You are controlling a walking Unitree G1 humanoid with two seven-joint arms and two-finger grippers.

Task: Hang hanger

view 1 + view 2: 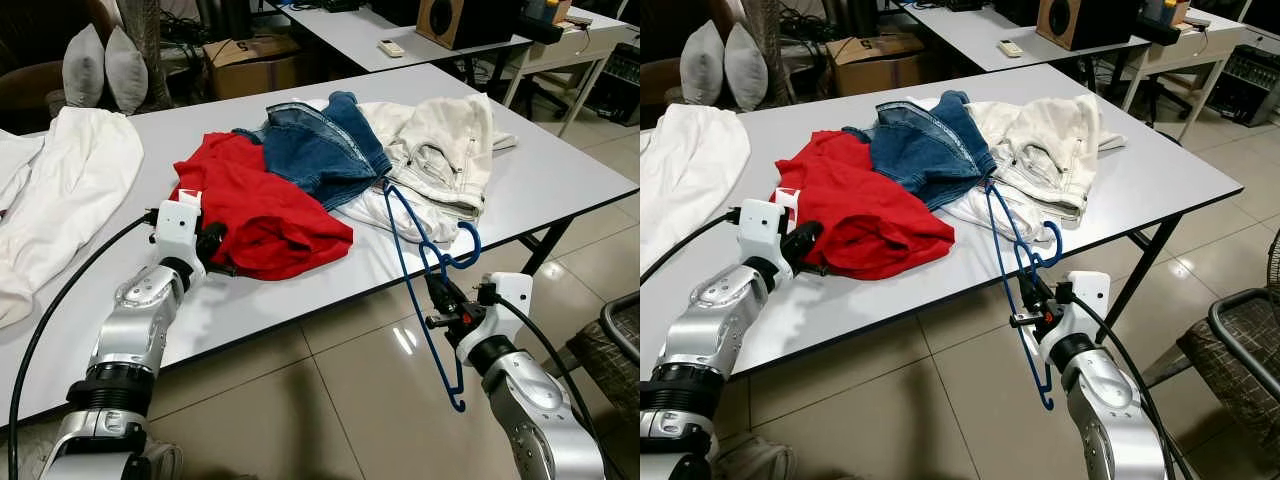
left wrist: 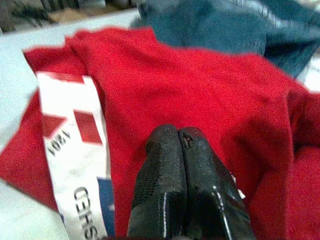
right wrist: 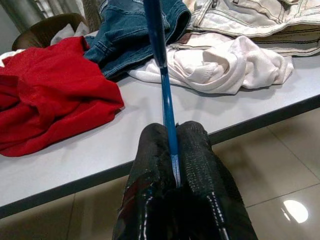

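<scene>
Left pincer point(image 1: 222, 256) is clenched on nothing, tips resting against the red garment point(image 1: 255, 205) on the counter point(image 1: 540, 170). Moving right: the blue hanger point(image 1: 420, 270) runs long from in front of the denim point(image 1: 320, 145) down past the counter edge, far end free in the air. Right pincer point(image 1: 437, 293) is clamped on its wire near the hook, so that arm carries it.
</scene>
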